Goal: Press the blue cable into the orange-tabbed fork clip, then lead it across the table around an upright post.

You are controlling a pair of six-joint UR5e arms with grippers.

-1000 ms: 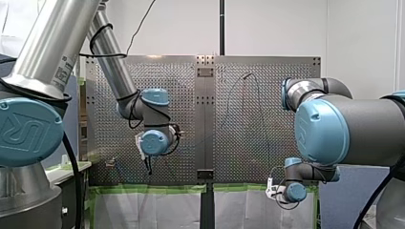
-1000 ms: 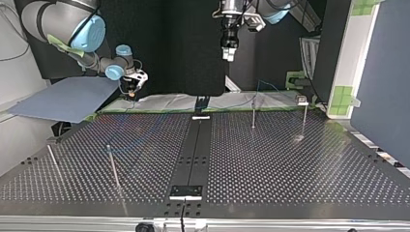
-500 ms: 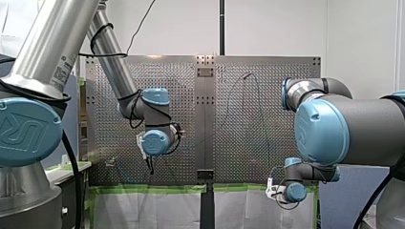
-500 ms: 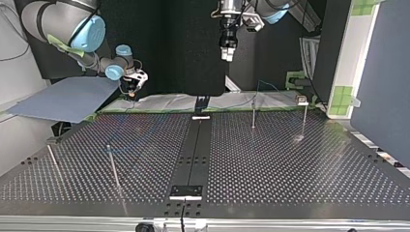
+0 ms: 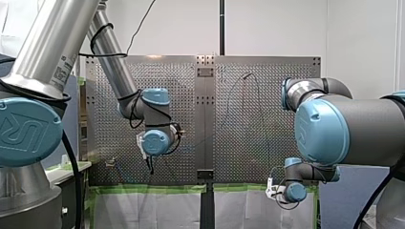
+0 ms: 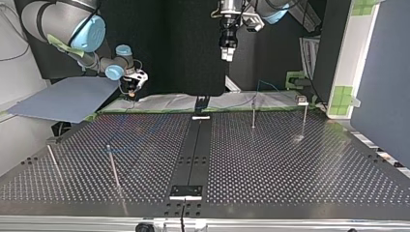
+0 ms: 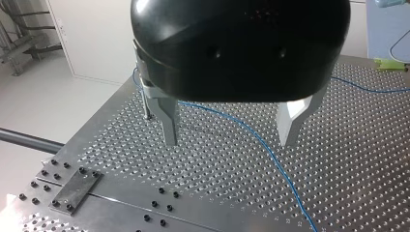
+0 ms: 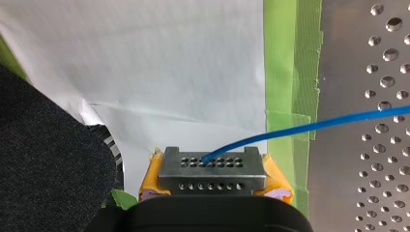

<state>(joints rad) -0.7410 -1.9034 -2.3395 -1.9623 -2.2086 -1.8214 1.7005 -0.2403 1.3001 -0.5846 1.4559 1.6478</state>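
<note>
Hanging down from the top view's upper edge, the left gripper point(image 6: 226, 52) is pointed straight at the table point(image 6: 290, 164) and is held well above it. In the front view the left arm is seen folded down from the upper left, with its wrist turned over the left half of the perforated plate. From its own wrist camera the left gripper point(image 7: 228, 143) is shown released: the two metal fingers point(image 7: 167, 121) are spread wide apart and nothing is held between them. The blue cable point(image 7: 270, 154) is laid on the table beneath, passing under the gap between the fingers without being touched, and a thin upright post point(image 7: 145, 102) shows beside one finger. The right arm is set low at the table's edge nearest the arms, and the right gripper point(image 6: 129, 92) is placed just off the far corner at the top view's left. In the right wrist view this gripper is clenched on a small metal block with rows of holes between the yellow pads, and the blue cable is led out from the block, over a strip of green tape point(image 8: 290, 72) and onto the perforated plate. A white sheet point(image 8: 169, 58) is seen ahead of the gripper.
</note>
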